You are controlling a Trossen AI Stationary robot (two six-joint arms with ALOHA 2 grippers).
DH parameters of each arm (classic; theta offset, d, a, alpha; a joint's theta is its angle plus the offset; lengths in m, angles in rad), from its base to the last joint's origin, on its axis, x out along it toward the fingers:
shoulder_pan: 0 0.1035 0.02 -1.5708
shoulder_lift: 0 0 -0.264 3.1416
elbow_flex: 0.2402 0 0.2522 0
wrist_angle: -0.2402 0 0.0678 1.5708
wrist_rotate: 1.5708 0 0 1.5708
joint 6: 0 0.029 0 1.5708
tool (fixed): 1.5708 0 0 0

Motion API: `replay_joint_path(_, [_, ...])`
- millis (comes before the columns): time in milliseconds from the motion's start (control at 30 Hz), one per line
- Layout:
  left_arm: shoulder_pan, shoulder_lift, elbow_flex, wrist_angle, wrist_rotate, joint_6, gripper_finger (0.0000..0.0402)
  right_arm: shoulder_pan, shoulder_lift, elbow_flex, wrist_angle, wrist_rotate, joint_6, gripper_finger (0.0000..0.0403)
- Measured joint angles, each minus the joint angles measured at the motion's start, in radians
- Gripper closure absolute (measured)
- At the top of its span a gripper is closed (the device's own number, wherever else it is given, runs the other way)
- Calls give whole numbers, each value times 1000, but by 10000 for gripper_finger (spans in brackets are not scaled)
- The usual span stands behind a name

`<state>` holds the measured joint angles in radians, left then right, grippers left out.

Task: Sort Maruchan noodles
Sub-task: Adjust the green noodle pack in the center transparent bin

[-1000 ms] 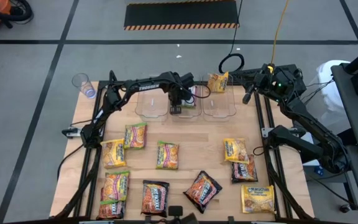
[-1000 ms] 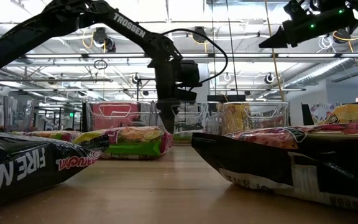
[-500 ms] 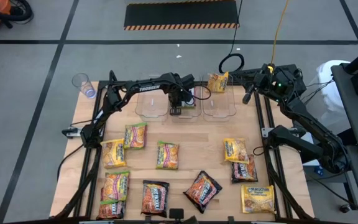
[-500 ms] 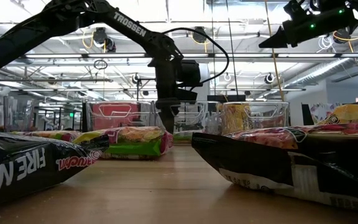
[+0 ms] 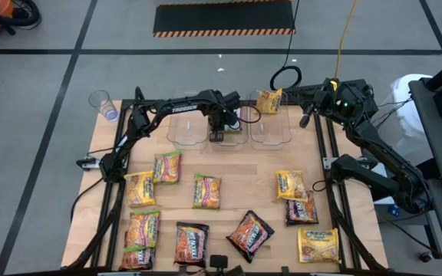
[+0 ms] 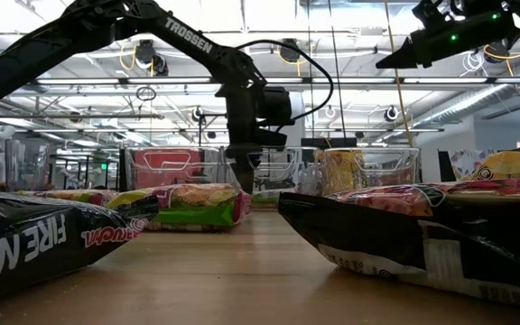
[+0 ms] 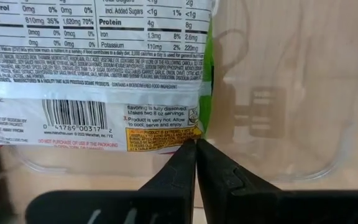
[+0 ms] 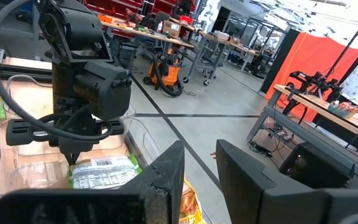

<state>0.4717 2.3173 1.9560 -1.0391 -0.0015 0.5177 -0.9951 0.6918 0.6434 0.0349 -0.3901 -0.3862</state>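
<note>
Wooden table [image 5: 263, 165]: three clear bins [image 5: 184, 132], scattered noodle packets [image 5: 206, 191], plastic cup [image 5: 103, 103].

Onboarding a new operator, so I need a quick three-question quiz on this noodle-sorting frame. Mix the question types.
1. Which clear bin is the left gripper over?
A. the left one
B. the middle one
C. the right one
2. True or false: the right gripper is clamped on a noodle packet.
3. What colour is the packet in the right bin?

Key
1. B. It is over the middle bin, where a green-edged packet lies.
2. False. It is open, holds nothing, and is raised near the table's far right corner.
3. Yellow.
</note>
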Motion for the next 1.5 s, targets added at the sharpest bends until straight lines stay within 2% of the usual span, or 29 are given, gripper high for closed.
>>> replay_joint_path(367, [1, 0, 0, 173, -15, 37, 386, 0, 0, 0, -1, 0, 0, 314])
replay_joint_path(500, [1, 0, 13, 166, -20, 32, 397, 0, 0, 0, -1, 0, 3, 314])
replay_joint_path(1133, [6, -8, 13, 85, -25, -5, 398, 0, 0, 0, -1, 0, 7, 314])
replay_joint_path(1500, [4, -8, 13, 83, -25, 1, 330, 0, 0, 0, -2, 0, 7, 314])
